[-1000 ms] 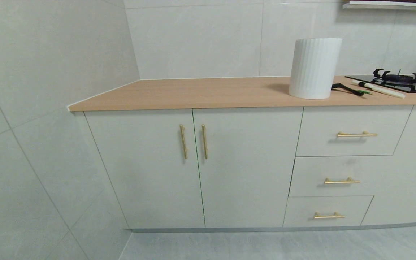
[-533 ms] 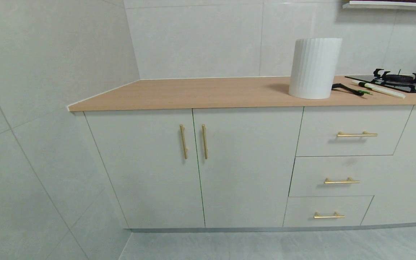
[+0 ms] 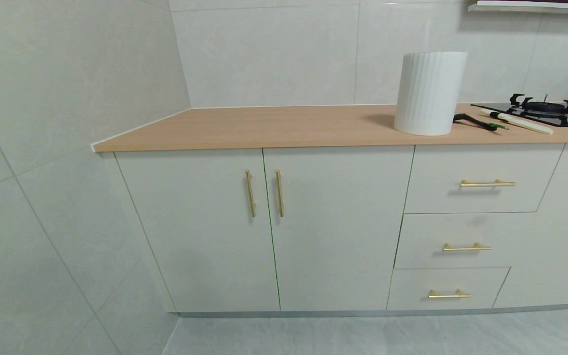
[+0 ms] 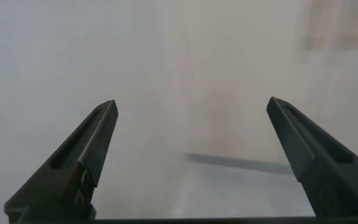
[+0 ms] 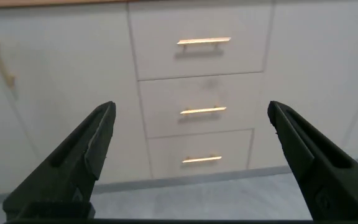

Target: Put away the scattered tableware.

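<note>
Change: nothing in the head view has shifted from the earlier frames.
Left tool point(image 4: 191, 104): spread wide, empty, facing wall and floor.
Right tool point(image 5: 191, 107): spread wide, empty, facing the drawers point(image 5: 201, 99).
Tableware: black utensil point(image 3: 474, 121) and white utensil point(image 3: 515, 122) lie on the tabletop point(image 3: 274, 128), just right of the ribbed canister point(image 3: 430, 93).

Upper right of frame: holder point(image 3: 430, 93) on counter point(image 3: 274, 128); utensils point(image 3: 516, 122) right of it; stove point(image 3: 545, 106) at right edge; drawers point(image 3: 461, 231) beneath.
</note>
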Motion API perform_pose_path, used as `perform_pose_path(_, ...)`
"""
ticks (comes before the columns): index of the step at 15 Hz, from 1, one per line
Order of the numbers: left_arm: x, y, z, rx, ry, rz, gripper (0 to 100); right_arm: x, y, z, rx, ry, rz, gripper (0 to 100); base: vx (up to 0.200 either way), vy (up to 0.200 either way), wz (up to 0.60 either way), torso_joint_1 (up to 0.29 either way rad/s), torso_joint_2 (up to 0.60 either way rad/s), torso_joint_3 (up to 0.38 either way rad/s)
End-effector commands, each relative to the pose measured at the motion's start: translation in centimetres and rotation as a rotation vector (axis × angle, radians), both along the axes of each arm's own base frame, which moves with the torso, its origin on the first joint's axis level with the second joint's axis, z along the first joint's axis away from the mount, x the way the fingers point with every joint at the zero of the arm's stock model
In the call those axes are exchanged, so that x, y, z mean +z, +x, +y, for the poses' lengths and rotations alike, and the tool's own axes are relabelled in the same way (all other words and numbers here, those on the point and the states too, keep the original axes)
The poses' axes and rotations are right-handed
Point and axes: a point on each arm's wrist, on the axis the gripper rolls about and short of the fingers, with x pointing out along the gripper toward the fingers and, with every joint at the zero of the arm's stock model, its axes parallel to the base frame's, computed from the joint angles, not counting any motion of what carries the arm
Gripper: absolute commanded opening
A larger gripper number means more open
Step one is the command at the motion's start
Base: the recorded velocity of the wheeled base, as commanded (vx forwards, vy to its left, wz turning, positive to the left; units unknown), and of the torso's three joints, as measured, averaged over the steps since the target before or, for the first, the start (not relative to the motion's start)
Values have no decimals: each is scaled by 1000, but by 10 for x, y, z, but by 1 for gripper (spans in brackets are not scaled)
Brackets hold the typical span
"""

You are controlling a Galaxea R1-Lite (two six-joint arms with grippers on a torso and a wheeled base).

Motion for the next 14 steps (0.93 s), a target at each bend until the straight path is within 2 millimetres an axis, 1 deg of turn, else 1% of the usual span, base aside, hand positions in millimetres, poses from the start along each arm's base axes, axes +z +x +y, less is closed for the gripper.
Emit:
perform_pose_path(1,-4,1,0,-23,-10,12,100,-8,2,1,28,6,50,100,0,0,0,0,0,0)
perform_pose_path(5,-6,2,-2,-75,-129,2,100,-8,2,1,54,-4,52,100,0,0,0,0,0,0)
perform_pose_path(6,-8,2,-3,-147,-113,27,100,-8,2,1,52,-2,51,100,0,0,0,0,0,0)
perform_pose_path(7,-10,2,-4,-178,-73,51,100,-8,2,1,52,-2,51,100,0,0,0,0,0,0)
perform_pose_path(11,-10,2,-4,-188,-59,54,100,-8,2,1,54,-4,52,100,0,0,0,0,0,0)
perform_pose_path(13,-10,2,-4,-188,-120,44,100,-9,2,1,54,-2,53,100,0,0,0,0,0,0)
perform_pose_path(14,-9,2,-4,-187,-121,43,100,-8,2,1,54,-2,51,100,0,0,0,0,0,0)
